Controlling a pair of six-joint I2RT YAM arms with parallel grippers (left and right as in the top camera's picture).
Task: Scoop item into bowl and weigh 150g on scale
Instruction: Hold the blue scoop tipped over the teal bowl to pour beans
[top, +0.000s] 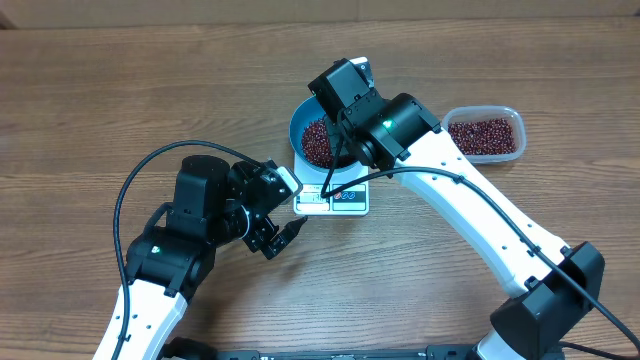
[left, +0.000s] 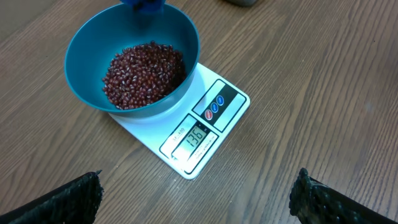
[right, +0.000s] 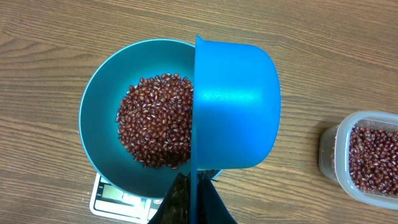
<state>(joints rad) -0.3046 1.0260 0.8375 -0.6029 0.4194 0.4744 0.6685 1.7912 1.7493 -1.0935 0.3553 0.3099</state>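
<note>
The beans (left: 144, 74) were small, dark red-brown and glossy, many with a pale fleck. They lay as a loose heap in the bottom of the bowl (left: 84, 50), leaving its upper walls bare. The bowl, deep, round and bright blue, sat on the scale (left: 155, 134) and covered much of the white platform, so that only the edge with the panel stuck out. The display (left: 196, 135) read 136 in dark digits on grey. Beside it a black strip carried three oval buttons (left: 214, 107), one red and two blue, and the small print around the display was too fine to read. More of the same beans filled a clear tub (right: 329, 155) that stood well apart from the bowl on the wooden tabletop (right: 50, 37). The right claw (right: 194, 198) was clenched on the handle of a blue scoop (right: 236, 106). The scoop hung tipped on its side over the bowl's rim, with its mouth toward the heap and its smooth back toward the wrist camera. Whether any beans were in it could not be told. The left claw (left: 198, 202) was released, its two dark fingers (left: 65, 200) spread wide and holding nothing, near the scale's display edge.
</note>
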